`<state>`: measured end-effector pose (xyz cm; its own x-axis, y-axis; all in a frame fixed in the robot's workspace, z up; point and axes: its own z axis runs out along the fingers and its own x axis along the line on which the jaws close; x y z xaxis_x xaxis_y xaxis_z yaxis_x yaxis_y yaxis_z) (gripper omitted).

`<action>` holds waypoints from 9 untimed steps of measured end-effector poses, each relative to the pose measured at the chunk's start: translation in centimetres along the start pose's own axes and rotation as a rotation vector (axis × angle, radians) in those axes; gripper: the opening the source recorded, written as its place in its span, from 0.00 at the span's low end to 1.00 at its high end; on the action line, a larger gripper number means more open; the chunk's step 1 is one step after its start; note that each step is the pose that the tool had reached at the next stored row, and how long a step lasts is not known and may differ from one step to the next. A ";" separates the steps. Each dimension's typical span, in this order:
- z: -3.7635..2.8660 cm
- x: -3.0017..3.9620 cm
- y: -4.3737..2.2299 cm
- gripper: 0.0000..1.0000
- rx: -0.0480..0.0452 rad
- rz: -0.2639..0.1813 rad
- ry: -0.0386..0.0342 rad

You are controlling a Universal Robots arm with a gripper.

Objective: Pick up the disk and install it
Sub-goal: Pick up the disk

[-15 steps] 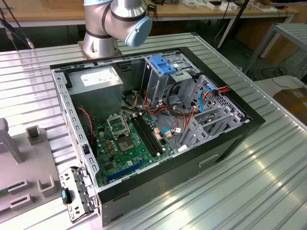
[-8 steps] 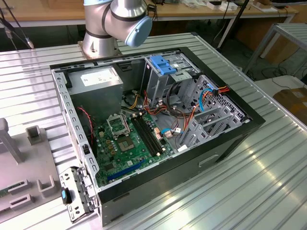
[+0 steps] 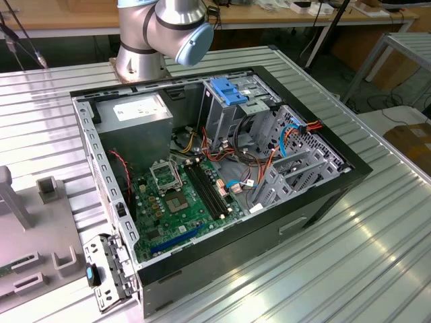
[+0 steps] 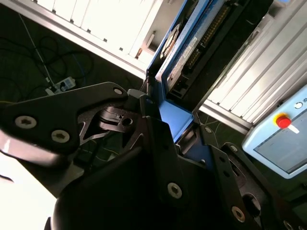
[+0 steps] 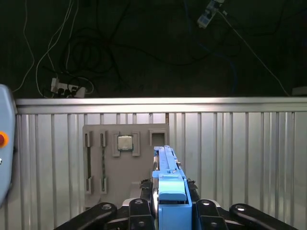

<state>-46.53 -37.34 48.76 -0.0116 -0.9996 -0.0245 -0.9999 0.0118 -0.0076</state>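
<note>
I've got 1 disk (image 5: pixel 168 168) in the gripper (image 5: pixel 171 209) - the 2 black fingers (image 5: pixel 205 209) are closed against its bright blue side rail, 1 on each flank. The drive stands on edge between them. In the first wrist view it points out over the ribbed metal table (image 5: pixel 240 143).

Just beside its tip lies 1 grey fixture plate (image 5: pixel 125 178). The plate carries 1 square processor chip (image 5: pixel 125 142) and 2 long narrow sticks (image 5: pixel 88 163) lying parallel to each other. Past the table's far edge I count 1 white power strip (image 5: pixel 67 87) on the dark floor among loose cables.

The second wrist view gives me the same grip from the side. There the disk (image 4: pixel 206 38) runs away from the gripper (image 4: pixel 172 115), showing its connector pins. The pendant (image 4: pixel 278 143) sits off to one side with its 1 red button (image 4: pixel 283 121).

In the exterior view, 1 open computer case (image 3: pixel 269 235) lies on the table (image 3: pixel 377 256) (side panel off, insides facing up). Inside it are 1 green motherboard (image 3: pixel 185 195) and 1 light-blue slotted bracket (image 3: pixel 229 91) atop the drive cage. The arm (image 3: pixel 165 30) has its base just behind the case.
</note>
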 end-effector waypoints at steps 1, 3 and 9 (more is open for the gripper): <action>-0.33 -0.01 0.00 0.37 -0.0002 0.000 0.0000; -0.61 -0.01 0.00 0.37 -0.0003 0.000 -0.0001; -1.80 -0.05 -0.01 0.37 -0.0010 0.000 0.0000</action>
<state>-46.53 -37.33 50.55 -0.0117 -0.9996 -0.0246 -0.9999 0.0119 -0.0066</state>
